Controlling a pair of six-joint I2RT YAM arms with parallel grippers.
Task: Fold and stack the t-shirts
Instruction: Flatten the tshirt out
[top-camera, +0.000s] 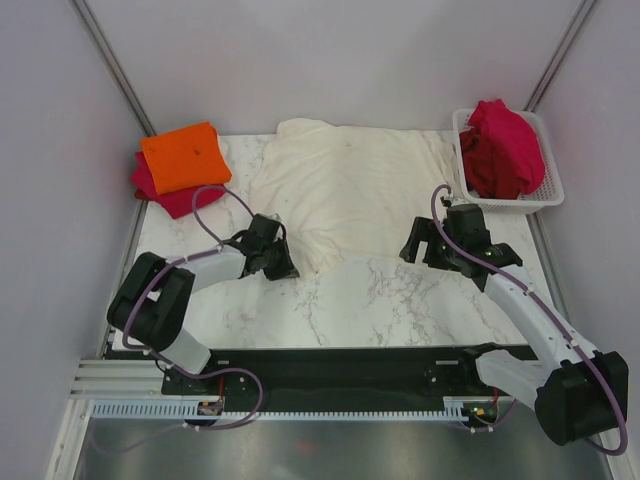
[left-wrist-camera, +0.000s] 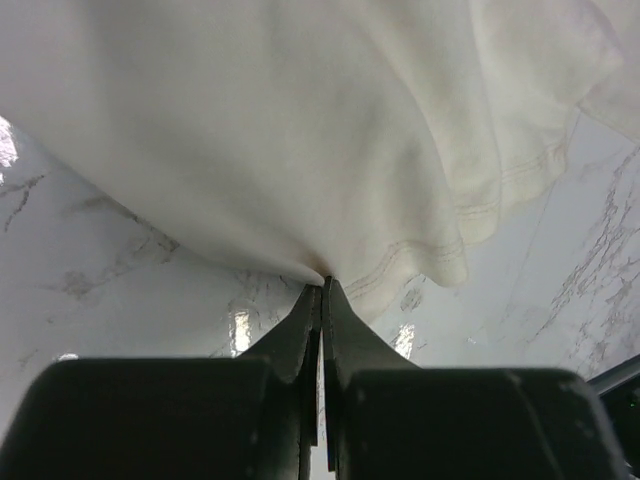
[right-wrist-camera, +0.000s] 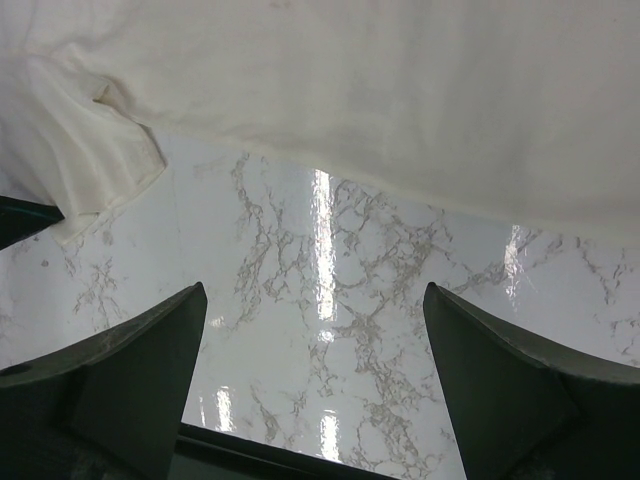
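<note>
— What is the left gripper doing down at the near side?
— It is pinching the stitched hem of the cream-white t-shirt, jaws pressed together on the cloth, and the fabric is bunching up from that point just above the marble table
— And the right gripper?
— It is hovering with its jaws spread wide, holding nothing; bare marble is showing between them, and the shirt's near edge is lying just ahead of them
— Where is that shirt sitting overall?
— It is spreading, rumpled, across the middle of the table, between the two arms and running toward the far edge
— What is lying beyond it?
— At the far left corner a folded orange t-shirt is resting on a folded red t-shirt. At the far right, more red t-shirts are heaping up out of a white basket
</note>
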